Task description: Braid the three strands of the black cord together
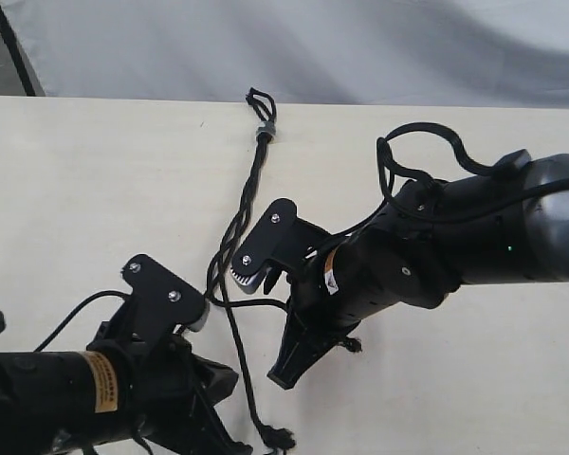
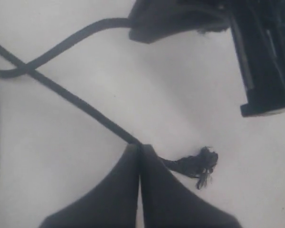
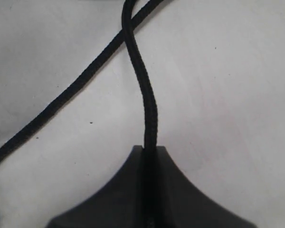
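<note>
The black cord lies on the pale table, with its small loop (image 1: 260, 100) and grey band (image 1: 265, 130) at the far end. Below the band the cord is twisted together (image 1: 239, 213), then the three strands split apart. My left gripper (image 2: 141, 148) is shut on one strand just behind its frayed tip (image 2: 199, 164); in the exterior view this gripper (image 1: 239, 444) is at the bottom edge. My right gripper (image 3: 151, 149) is shut on another strand (image 3: 145, 85), which runs straight out from its jaws. A further strand (image 3: 61, 102) crosses beside it. The right gripper (image 1: 281, 377) points down toward the table.
The table's far edge (image 1: 123, 98) meets a grey backdrop. The right arm's thick cables (image 1: 427, 142) loop above its wrist. The right gripper's body (image 2: 180, 19) shows close by in the left wrist view. Both arms crowd the near middle of the table.
</note>
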Available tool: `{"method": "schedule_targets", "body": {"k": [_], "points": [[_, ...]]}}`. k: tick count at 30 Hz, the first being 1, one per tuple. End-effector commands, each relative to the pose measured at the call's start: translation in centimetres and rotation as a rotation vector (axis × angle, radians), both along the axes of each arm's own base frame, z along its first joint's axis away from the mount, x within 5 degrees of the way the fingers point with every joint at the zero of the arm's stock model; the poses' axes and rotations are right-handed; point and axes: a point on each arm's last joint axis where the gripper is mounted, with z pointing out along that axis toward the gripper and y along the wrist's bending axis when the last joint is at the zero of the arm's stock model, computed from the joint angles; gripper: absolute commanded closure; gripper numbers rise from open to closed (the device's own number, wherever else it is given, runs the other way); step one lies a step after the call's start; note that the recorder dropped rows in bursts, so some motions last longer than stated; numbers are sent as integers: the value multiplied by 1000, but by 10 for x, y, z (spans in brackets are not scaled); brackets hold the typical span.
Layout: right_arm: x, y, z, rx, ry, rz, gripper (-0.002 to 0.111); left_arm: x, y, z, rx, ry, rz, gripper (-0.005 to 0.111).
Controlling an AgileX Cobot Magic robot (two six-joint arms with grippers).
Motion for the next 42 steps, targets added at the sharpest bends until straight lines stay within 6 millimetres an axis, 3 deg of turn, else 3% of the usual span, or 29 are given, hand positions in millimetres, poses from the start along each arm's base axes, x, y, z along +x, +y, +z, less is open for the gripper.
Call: {"method": "schedule_targets", "body": {"k": [1, 6, 15, 21, 28, 36, 42], "points": [[2, -1, 0, -1, -8, 6, 109, 11, -16, -8, 37, 1, -42, 107], [2, -1, 0, -1, -8, 6, 109, 19, -27, -18, 71, 40, -47, 107], [2, -1, 0, -1, -8, 4, 109, 21, -29, -37, 121, 84, -46, 107], [2, -1, 0, -1, -8, 4, 109, 18, -30, -37, 133, 102, -58, 107], [2, -1, 0, -2, -6, 4, 109, 22, -33, -13, 39, 5, -49, 107], [2, -1, 1, -3, -6, 4, 109, 25, -39, -48, 133, 119, -40, 107], [2, -1, 0, -5, -5, 4, 109, 19, -35, -50, 195, 183, -67, 107]]}}
